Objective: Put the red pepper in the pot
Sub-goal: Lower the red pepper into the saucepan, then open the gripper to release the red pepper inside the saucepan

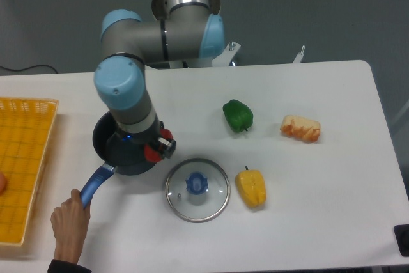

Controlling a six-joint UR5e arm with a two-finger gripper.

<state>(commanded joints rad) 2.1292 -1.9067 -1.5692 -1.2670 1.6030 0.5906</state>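
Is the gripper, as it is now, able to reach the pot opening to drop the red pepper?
Probably yes: the gripper, shut on the red pepper, hangs over the rim of the pot, whose glass lid lies aside on the table.

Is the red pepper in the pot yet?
Not yet: the red pepper is in the gripper, over the pot rim.
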